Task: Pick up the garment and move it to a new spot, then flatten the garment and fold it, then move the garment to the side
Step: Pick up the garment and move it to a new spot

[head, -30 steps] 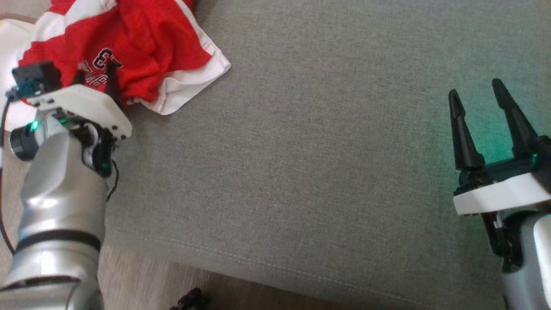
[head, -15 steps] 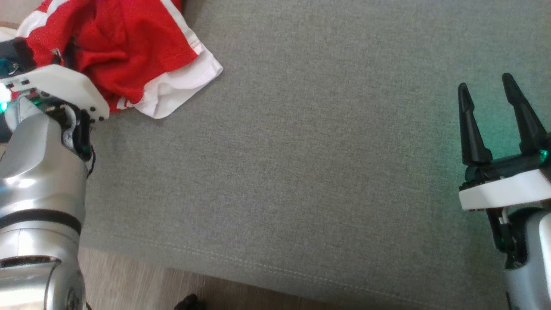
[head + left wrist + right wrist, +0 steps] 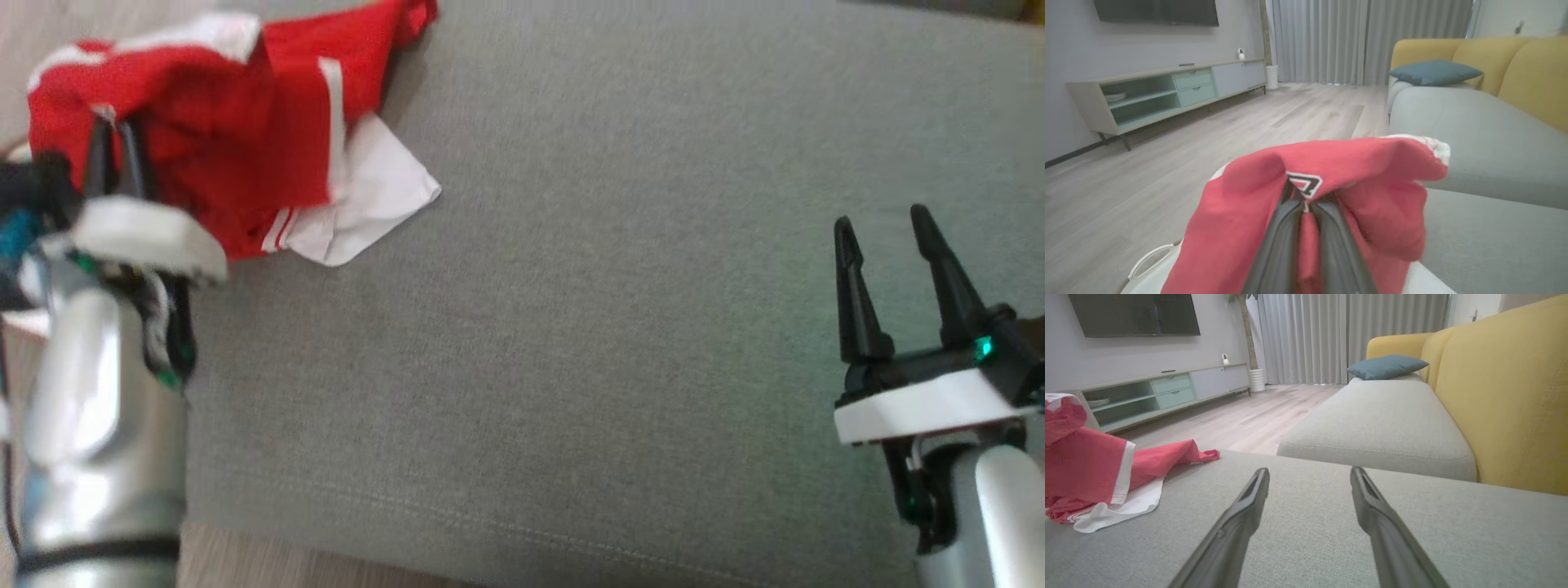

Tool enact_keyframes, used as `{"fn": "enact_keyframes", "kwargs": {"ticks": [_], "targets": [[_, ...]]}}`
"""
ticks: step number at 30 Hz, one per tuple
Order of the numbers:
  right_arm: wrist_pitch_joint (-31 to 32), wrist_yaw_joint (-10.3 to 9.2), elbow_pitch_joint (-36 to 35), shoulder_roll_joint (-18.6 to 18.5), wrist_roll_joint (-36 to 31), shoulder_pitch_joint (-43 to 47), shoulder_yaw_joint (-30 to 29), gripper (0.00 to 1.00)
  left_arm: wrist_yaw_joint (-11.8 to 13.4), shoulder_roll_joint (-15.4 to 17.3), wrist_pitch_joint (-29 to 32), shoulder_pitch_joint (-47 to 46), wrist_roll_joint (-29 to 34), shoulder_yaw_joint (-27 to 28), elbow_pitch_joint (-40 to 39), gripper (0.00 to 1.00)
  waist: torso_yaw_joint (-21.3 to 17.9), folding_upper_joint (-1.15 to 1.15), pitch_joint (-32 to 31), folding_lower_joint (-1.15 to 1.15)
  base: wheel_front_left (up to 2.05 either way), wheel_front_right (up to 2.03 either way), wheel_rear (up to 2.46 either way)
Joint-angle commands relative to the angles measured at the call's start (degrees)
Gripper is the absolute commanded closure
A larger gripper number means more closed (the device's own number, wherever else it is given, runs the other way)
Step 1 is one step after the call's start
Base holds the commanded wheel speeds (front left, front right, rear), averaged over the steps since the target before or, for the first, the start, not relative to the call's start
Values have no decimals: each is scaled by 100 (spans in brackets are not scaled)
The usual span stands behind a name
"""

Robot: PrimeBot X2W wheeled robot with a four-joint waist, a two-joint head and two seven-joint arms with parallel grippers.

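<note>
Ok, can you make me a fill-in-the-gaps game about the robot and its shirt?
1. The left claw is ____ on the red-and-white shirt.
2. The right claw is ____ and holds nothing.
3. The sofa's backrest behind the teal cushion is ____.
Missing words: shut, open, yellow.

A dark letter (image 3: 1303,184), maybe an R, is showing on the red garment (image 3: 1241,196), just above the left gripper (image 3: 1305,203).

Living room with a grey sofa (image 3: 1380,424) and pale wooden floor (image 3: 1241,420)
Yellow backrest (image 3: 1502,396) on the right, blue cushion (image 3: 1386,365) at the far end, grey curtains (image 3: 1347,335) beyond; a low cabinet (image 3: 1159,394) under a television (image 3: 1133,314) on the left.
</note>
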Motion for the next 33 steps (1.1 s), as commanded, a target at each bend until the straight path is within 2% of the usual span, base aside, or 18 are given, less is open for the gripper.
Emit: {"fn": "enact_keyframes", "kwargs": {"ticks": [1, 8, 11, 14, 18, 25, 29, 33], "targets": [[-58, 43, -181, 56, 28, 60, 114, 0, 85, 125, -68, 213, 113, 80, -653, 100, -155, 0, -294, 0, 0, 0, 0], [-35, 43, -234, 182, 22, 290, 141, 0, 92, -229, 592, 1444, 341, -624, -2776, 100, -565, 0, -582, 0, 0, 0, 0], [-45, 43, -254, 217, 20, 270, 185, 0, 40, -415, 891, 1765, 188, -900, -3266, 100, -904, 0, -594, 0, 0, 0, 0], [-52, 43, -279, 245, 27, 230, 218, 0, 73, -516, 995, 1909, 53, -1032, -3432, 100, -1193, 0, -541, 0, 0, 0, 0], [-109, 43, -307, 294, 64, 130, 284, 0, 99, -644, 1091, 1940, -172, -1438, -3395, 100, -1835, 0, -384, 0, 0, 0, 0], [-279, 43, -273, 364, 165, -33, 343, 0, 121, -702, 1061, 1345, -301, -2199, -2751, 100, -2984, 0, 6, 0, 0, 0, 0], [-391, 43, -196, 392, 244, -76, 336, 0, 151, -707, 1033, 982, -413, -2530, -2226, 100, -3440, 0, 244, 0, 0, 0, 0], [-503, 43, -99, 408, 315, -135, 334, 0, 195, -709, 957, 746, -683, -2876, -1750, 100, -3716, 0, 452, 0, 0, 0, 0]]}}
